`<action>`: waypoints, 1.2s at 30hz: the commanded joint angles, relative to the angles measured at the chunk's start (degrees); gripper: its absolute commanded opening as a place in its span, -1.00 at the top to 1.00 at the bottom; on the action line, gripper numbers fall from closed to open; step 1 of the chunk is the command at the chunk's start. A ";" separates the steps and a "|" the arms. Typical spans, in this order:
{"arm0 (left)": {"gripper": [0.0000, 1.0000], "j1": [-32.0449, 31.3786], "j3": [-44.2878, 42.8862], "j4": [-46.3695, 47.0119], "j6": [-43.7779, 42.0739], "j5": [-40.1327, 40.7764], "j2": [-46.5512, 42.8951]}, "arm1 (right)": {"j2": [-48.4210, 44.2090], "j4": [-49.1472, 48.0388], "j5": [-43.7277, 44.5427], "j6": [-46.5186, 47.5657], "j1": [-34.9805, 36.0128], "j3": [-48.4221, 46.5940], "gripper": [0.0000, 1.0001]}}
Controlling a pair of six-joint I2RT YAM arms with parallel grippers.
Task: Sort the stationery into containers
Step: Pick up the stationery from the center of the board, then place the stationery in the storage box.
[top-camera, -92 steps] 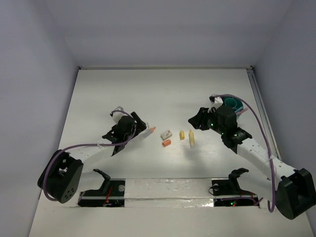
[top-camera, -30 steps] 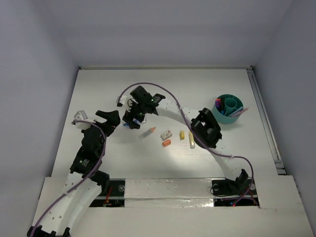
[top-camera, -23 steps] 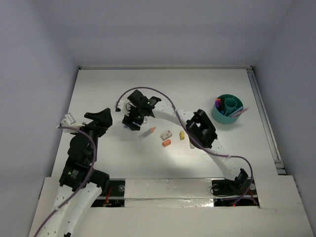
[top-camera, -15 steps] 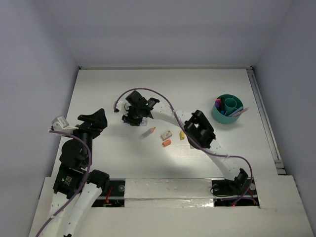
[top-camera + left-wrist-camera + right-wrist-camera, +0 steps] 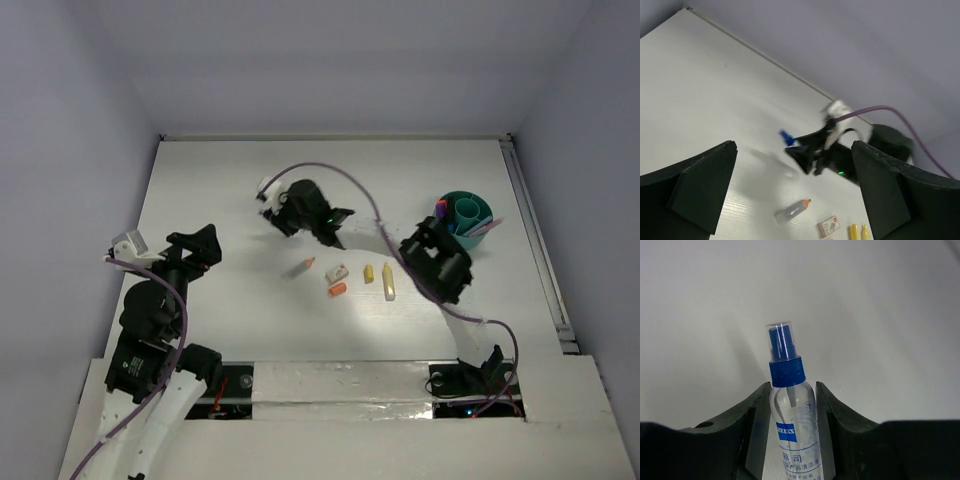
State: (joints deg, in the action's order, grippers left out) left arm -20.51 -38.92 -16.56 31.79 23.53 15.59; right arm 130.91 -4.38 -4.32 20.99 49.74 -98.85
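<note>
Clear plastic spray bottle (image 5: 790, 412) with a blue collar and a see-through cap, printed ZEISS, pinched at the waist between the two black fingers of the right gripper (image 5: 791, 390). Jaws about half closed, pressed against both sides of it. Low and central in the right wrist view, nozzle end pointing up the frame over bare white. In the left wrist view, carried above the tabletop, blue tip poking out to the left, soft shadow underneath.

Below that in the top view, strung in a loose row across the middle of the frame: a grey tube with an orange tip (image 5: 300, 267), a white eraser (image 5: 337, 271), an orange stub (image 5: 337, 290) just beneath the eraser, then two yellow markers (image 5: 368, 273) side by side, the right one longer.

Far right, well apart from the row: round teal organiser (image 5: 458, 243), upright, with a purple marker (image 5: 441, 208) and a thin pink pen (image 5: 490, 226) sticking out of its compartments.

Left of the frame: left gripper (image 5: 196, 246), spread fully wide, nothing between the fingers, aimed toward the middle.

Under everything, a matte white tabletop (image 5: 230, 180) with a faint grain. Closed in at the back and both sides by plain pale lilac-grey walls (image 5: 330, 60). Metal rail (image 5: 530, 230) down the right edge, strip of silver tape (image 5: 340, 382) along the near edge by the arm bases.
</note>
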 commanded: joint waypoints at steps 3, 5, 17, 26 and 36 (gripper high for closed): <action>-0.98 0.21 -1.52 2.66 -4.10 -5.33 0.06 | -28.37 -33.39 6.75 -17.73 -9.91 20.82 0.74; -0.98 0.21 -0.64 4.69 -4.89 -7.96 -0.74 | -34.29 -37.97 12.99 -19.67 -14.21 26.84 0.75; -0.98 -2.95 0.16 4.43 -5.42 -9.91 -3.20 | -59.89 -41.96 36.06 -31.25 -40.67 53.14 0.81; -0.98 -4.54 0.07 3.46 -5.34 -9.39 -4.08 | -54.45 -40.01 27.97 -33.03 -48.59 53.14 0.81; -0.98 -5.59 0.07 3.55 -5.33 -9.20 -4.70 | -48.30 -39.29 25.58 -35.76 -50.26 54.90 0.81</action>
State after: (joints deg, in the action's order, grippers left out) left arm -25.78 -38.96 -14.50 27.24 14.17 11.77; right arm 82.35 -40.56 21.87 -12.93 -0.05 -44.75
